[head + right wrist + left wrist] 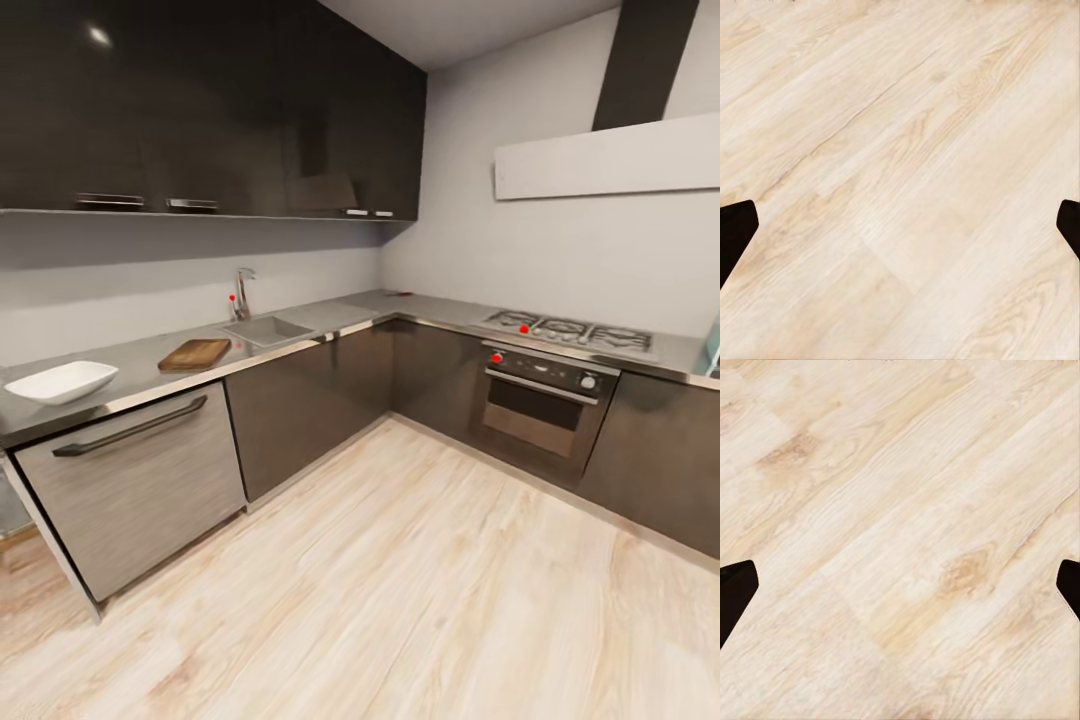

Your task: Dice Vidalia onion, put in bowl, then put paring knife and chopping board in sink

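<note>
Step in hand, I judge: drive across the wood floor to the sink, set in the worktop near its inner corner. I should stop square to it, within arm's reach. Chopping board lies just beside the sink; bowl near the worktop's left end. Onion not discernible. Left fingers and right fingers spread wide, holding nothing. Hob and oven stand together; path clear.
</note>
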